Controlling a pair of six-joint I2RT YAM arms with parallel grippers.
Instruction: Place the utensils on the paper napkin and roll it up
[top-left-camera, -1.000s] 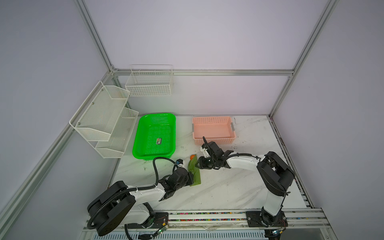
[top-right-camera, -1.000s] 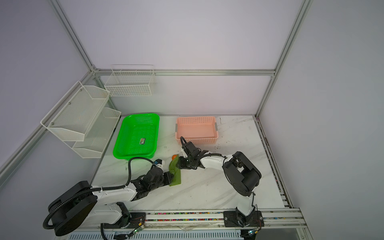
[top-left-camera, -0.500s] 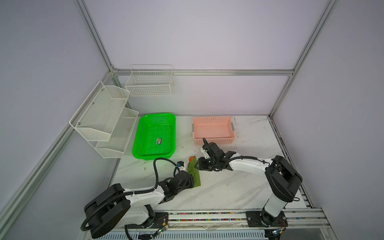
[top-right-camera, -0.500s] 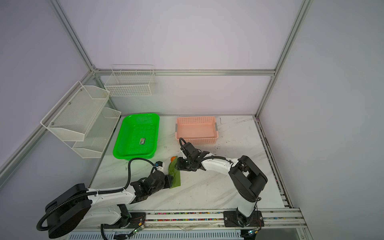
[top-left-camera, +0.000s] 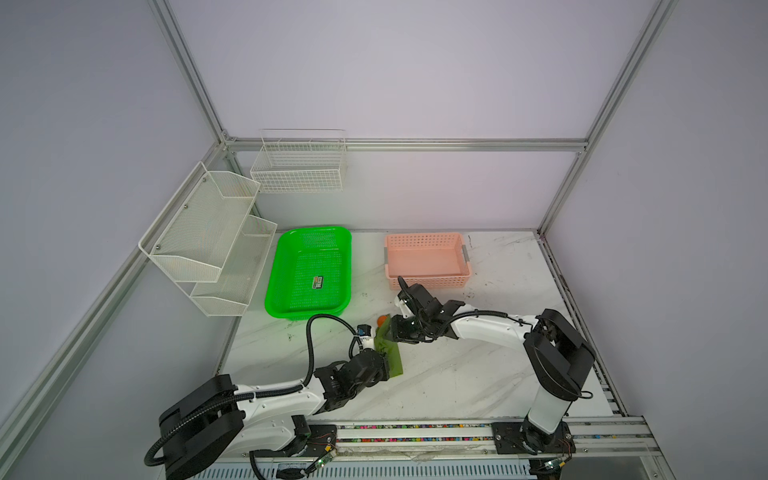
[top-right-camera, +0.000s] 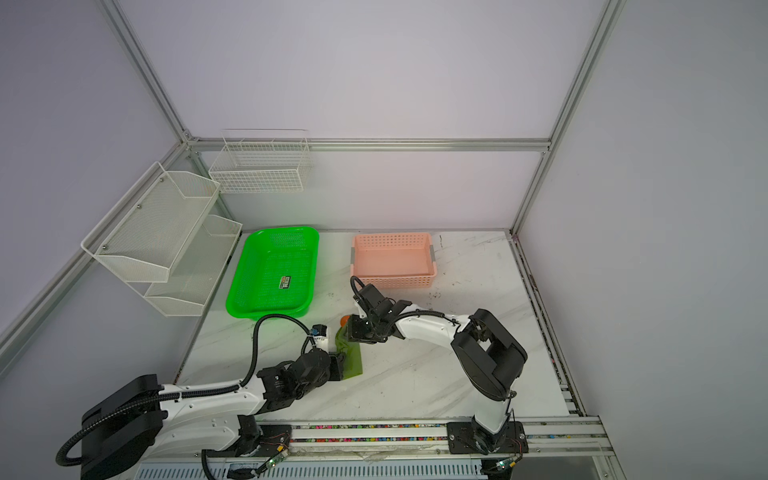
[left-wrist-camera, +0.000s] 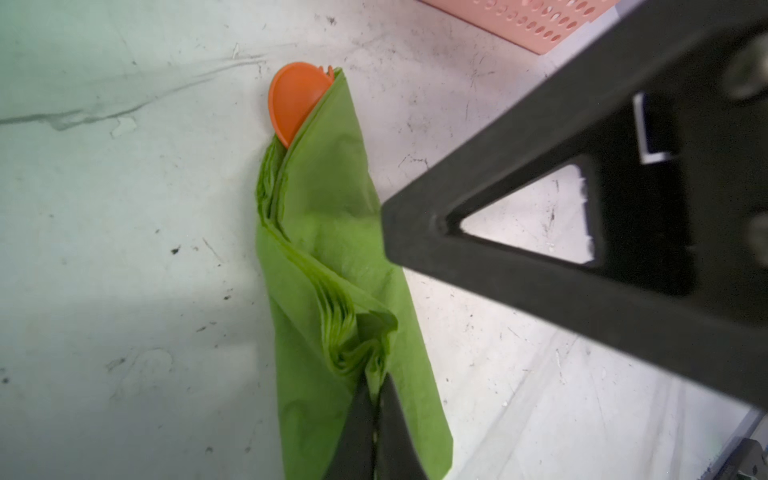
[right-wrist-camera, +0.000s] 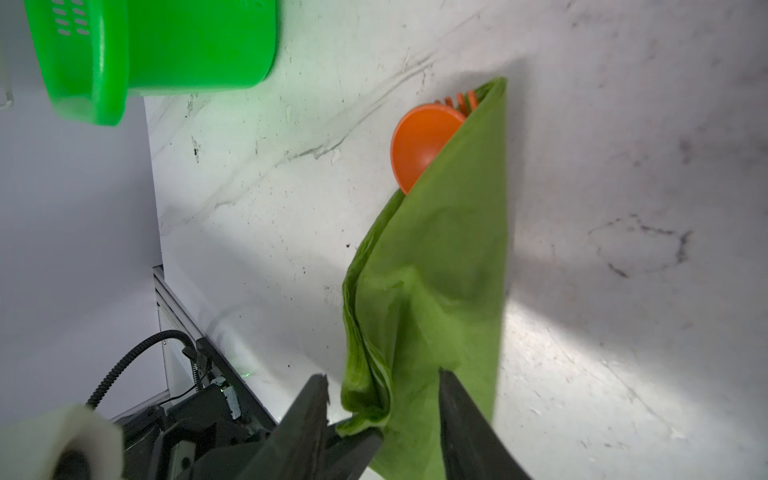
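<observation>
The olive-green paper napkin (top-left-camera: 391, 353) (top-right-camera: 352, 354) lies folded lengthwise round the utensils in a narrow bundle (left-wrist-camera: 332, 249) (right-wrist-camera: 449, 270). An orange spoon bowl (left-wrist-camera: 295, 99) (right-wrist-camera: 419, 145) (top-left-camera: 381, 320) sticks out of its far end, with fork tines (right-wrist-camera: 461, 99) beside it. The knife is hidden. My left gripper (left-wrist-camera: 376, 382) (top-left-camera: 387, 366) is shut on a pinched ridge of napkin layers at the near end. My right gripper (right-wrist-camera: 382, 376) (top-left-camera: 392, 332) is open. Its jaws stand on either side of the napkin's folded edge, not squeezing it.
A bright green perforated tray (top-left-camera: 309, 270) (right-wrist-camera: 158, 45) stands behind and to the left. A pink basket (top-left-camera: 426, 259) (left-wrist-camera: 528, 20) sits just behind the right arm. White mesh shelves (top-left-camera: 216, 237) and a wire basket (top-left-camera: 299, 166) hang on the walls.
My right gripper's jaws have parted a little and the gripper has risen slightly. The left arm has risen slightly. The napkin bundle has barely moved.
</observation>
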